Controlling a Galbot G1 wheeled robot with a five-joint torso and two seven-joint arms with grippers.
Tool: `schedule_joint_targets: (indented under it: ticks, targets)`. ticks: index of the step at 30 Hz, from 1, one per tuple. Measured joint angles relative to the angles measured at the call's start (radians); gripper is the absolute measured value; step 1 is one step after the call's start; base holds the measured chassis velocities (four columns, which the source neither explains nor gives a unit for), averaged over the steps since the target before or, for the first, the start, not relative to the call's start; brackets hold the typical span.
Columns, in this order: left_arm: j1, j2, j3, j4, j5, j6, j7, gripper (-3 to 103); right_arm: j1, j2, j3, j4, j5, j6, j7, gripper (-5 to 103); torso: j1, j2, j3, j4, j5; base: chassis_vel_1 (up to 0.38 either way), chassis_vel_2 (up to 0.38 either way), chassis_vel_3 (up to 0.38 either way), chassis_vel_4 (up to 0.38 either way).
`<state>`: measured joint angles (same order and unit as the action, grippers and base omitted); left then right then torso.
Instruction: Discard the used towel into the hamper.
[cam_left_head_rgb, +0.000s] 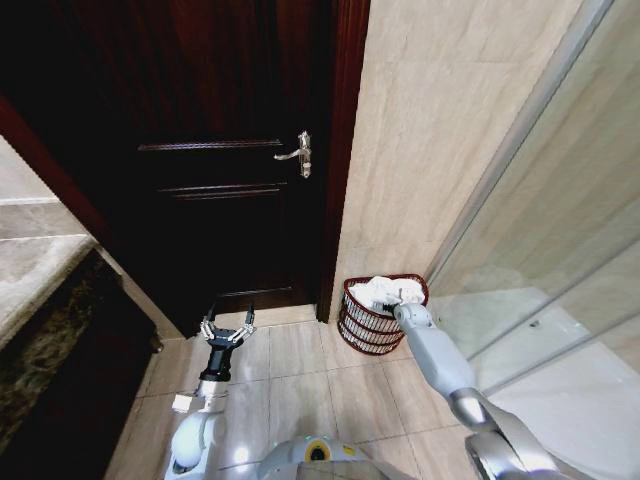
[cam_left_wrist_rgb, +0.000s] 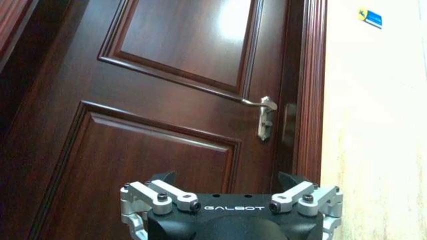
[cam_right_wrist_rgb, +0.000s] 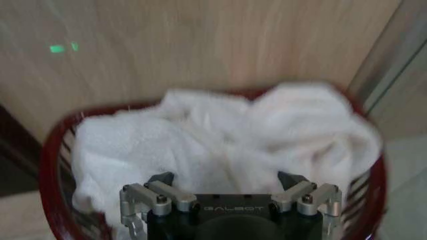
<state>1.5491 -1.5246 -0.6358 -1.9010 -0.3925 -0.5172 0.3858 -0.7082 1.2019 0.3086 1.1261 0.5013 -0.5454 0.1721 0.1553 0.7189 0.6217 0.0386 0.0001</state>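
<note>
Towel (cam_right_wrist_rgb: 220, 135) is seen heaped in the hamper (cam_left_head_rgb: 360, 325), which stands on the tiled floor (cam_left_head_rgb: 300, 380) against the beige wall, just beside the dark wooden door (cam_left_head_rgb: 230, 150). The right end effector (cam_right_wrist_rgb: 227, 180) hangs over the hamper, fingers spread and empty; release appears done, withdrawal judged next. The left end effector (cam_left_head_rgb: 228, 328), open, is held facing the door.

You can't see the right gripper (cam_left_head_rgb: 400, 303) tips in the head view — they sit hidden against the towel (cam_left_head_rgb: 382, 291) heaped in the hamper (cam_left_head_rgb: 362, 325). In the right wrist view the towel (cam_right_wrist_rgb: 227, 150) is blurred, covering the hamper's (cam_right_wrist_rgb: 50, 165) inside; its lower rim runs off frame. Left gripper (cam_left_wrist_rgb: 232, 192) — base cut by the frame's edge in the left wrist view, and the door (cam_left_wrist_rgb: 167, 100) is cropped.
</note>
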Motion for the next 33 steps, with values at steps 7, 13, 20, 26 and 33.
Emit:
schedule_joint_targets:
  ticks: [7,13,20,26,33]
  targets:
    - [-0.005,0.002,0.002,-0.008,-0.002,0.005,-0.003,100,-0.128,-0.054,0.007,0.224,-0.001,0.026,0.049,100,0.000,0.000,0.000,0.0001,0.0001,0.000,0.000,0.000,0.000]
    - [-0.001,-0.004,0.006,-0.019,-0.002,0.010,-0.023,100,-0.333,-0.071,0.115,0.486,-0.082,0.191,0.006,100,0.000,0.000,0.000,-0.0001,-0.0006,0.000,0.000,0.000,0.000]
    - [0.015,-0.010,0.009,-0.033,0.009,0.014,-0.053,100,-0.588,-0.013,0.244,0.679,-0.186,0.466,-0.139,100,0.000,0.000,0.000,-0.0002,0.0003,0.000,0.000,0.000,0.000]
    - [0.058,-0.019,0.012,-0.043,0.016,0.005,-0.067,100,-0.779,0.048,0.275,0.825,-0.227,0.575,-0.205,100,0.000,0.000,0.000,-0.0001,-0.0006,0.000,0.000,0.000,0.000]
    - [0.067,-0.021,0.015,-0.048,0.018,0.000,-0.077,100,-0.861,0.084,0.281,0.855,-0.250,0.622,-0.211,100,0.000,0.000,0.000,0.0001,-0.0001,0.000,0.000,0.000,0.000]
